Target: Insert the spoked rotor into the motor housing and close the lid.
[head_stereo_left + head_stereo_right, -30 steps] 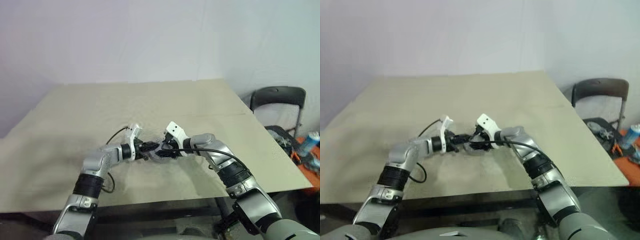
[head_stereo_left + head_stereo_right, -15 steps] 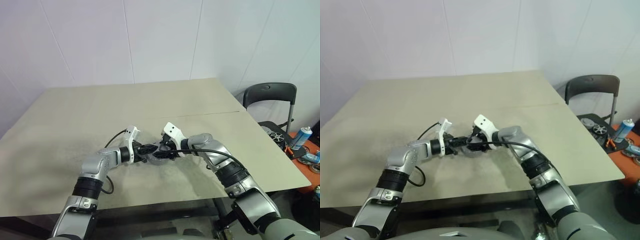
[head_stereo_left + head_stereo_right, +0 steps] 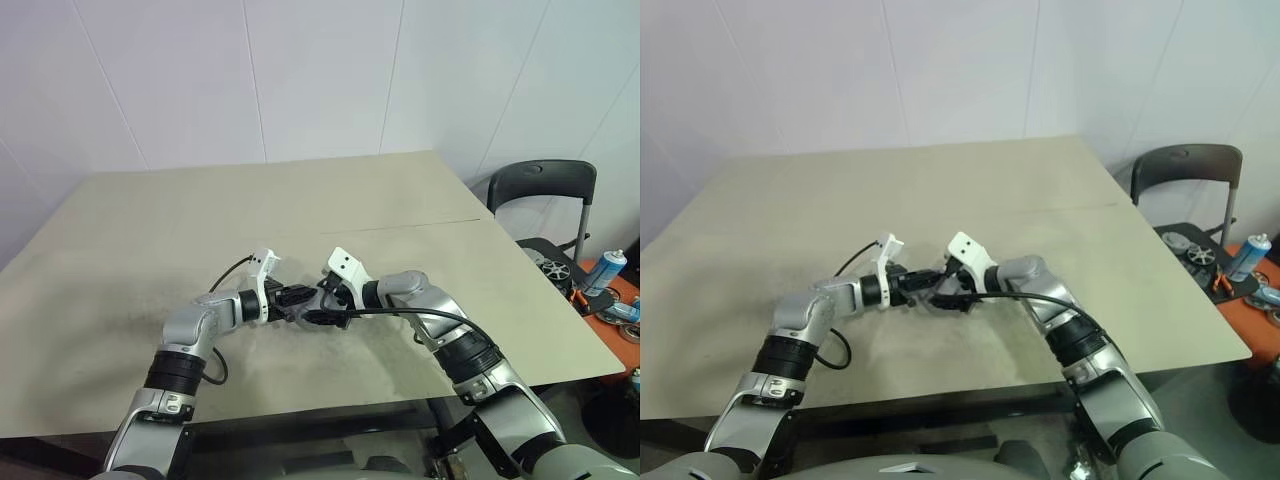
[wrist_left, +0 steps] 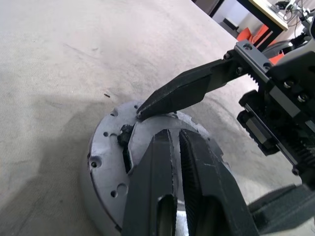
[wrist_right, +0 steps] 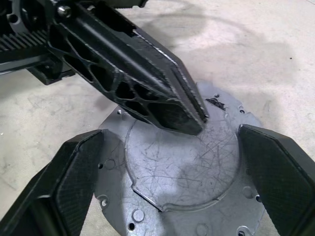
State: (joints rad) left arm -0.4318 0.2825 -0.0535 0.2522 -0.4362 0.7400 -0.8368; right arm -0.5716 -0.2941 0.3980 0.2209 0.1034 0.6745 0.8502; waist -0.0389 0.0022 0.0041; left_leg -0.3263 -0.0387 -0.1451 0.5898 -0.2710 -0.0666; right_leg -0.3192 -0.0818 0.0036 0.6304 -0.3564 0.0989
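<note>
Lid [image 5: 189, 164]: plain scratched grey cap lying flat on top of the round housing, near the front middle of the desk; judged already seated, since no rotor or copper winding is exposed.
Housing [image 4: 101, 172]: grey flange with small holes ringing the lid; its side wall rests on the desk, so the stack sits level.
Small dark fitting [image 4: 126, 133]: at the lid's edge, about 10 o'clock of the lid in the left wrist view; what it is cannot be told.
Left gripper [image 4: 170, 147]: jaws together, empty, tips resting on or just over the lid's top; judged to press the cap down and steady it, though contact is not certain.
Right gripper [image 5: 172, 162]: jaws wide apart, one each side of the lid, tips over the housing's flange and holding nothing; judged placed to square or clamp the stack from the sides.
Both arms [image 3: 410, 300]: meet over the lid from 9 and 3 o'clock in the head views.
Desk [image 3: 150, 250]: bare beige top around the work.
Chair [image 3: 540, 195]: black, off the desk's far right corner, well apart.
</note>
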